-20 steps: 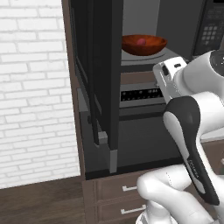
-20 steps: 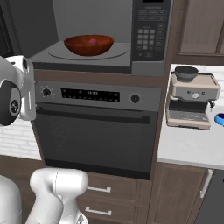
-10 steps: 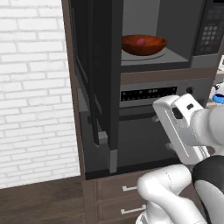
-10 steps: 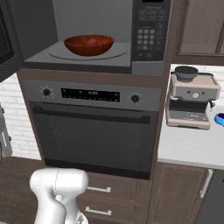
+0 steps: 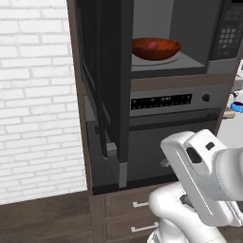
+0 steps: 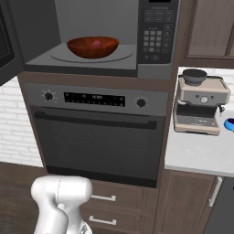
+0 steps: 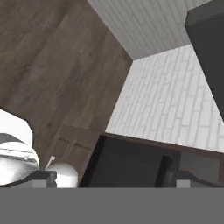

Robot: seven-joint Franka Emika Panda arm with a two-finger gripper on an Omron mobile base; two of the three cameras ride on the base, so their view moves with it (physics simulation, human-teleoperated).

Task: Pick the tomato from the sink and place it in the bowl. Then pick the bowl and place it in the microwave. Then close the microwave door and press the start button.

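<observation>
The microwave (image 5: pixel 190 33) stands open above the oven, with its key panel (image 6: pixel 157 27) on the right. Inside it the reddish-brown bowl (image 5: pixel 156 47) (image 6: pixel 93 46) rests on the glass turntable. The small red tomato (image 5: pixel 153 45) (image 6: pixel 96 44) lies in the bowl. The microwave door (image 5: pixel 111 80) swings out to the left and shows edge-on; its window (image 6: pixel 7 41) is at the left edge of the right base view. My gripper (image 7: pixel 114 178) is open and holds nothing. It looks at wood floor and brick wall, low and left of the oven. The sink is out of view.
The oven (image 6: pixel 98 137) with its bar handle sits under the microwave, above the drawers (image 6: pixel 109 199). A coffee machine (image 6: pixel 201 107) and a small blue cup (image 6: pixel 228 124) stand on the counter to the right. A white brick wall (image 5: pixel 38 95) closes the left side.
My arm has swung down from in front of the oven panel to a low spot by the drawers and has left the right base view. Bowl, tomato and door have not moved.
</observation>
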